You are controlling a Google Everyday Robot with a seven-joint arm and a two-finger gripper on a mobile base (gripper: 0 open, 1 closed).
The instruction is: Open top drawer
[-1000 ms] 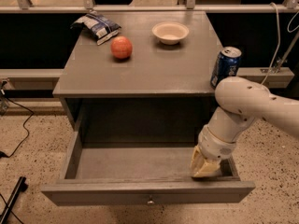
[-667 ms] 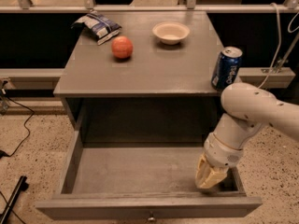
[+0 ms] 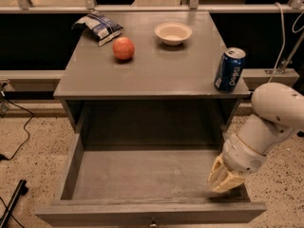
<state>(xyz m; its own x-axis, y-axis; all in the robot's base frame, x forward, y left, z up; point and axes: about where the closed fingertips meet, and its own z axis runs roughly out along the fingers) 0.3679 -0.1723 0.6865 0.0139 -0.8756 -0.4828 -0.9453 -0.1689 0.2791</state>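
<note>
The top drawer [image 3: 142, 175] is a deep grey box pulled far out of the grey cabinet, with its front panel [image 3: 95, 215] at the bottom edge of the view and a small metal knob [image 3: 153, 221] at its centre. The drawer holds nothing that I can see. My gripper [image 3: 223, 180], with tan fingers, hangs from the white arm [image 3: 270, 122] inside the drawer's front right corner, close behind the front panel.
On the cabinet top [image 3: 152, 70] stand a blue soda can [image 3: 230, 69] at the right front, a red apple [image 3: 123, 48], a white bowl [image 3: 173, 33] and a chip bag [image 3: 98, 26]. A black cable [image 3: 19, 127] and a dark object lie on the speckled floor at left.
The drawer has slid further out toward the camera. My gripper and arm have moved down and to the right with it.
</note>
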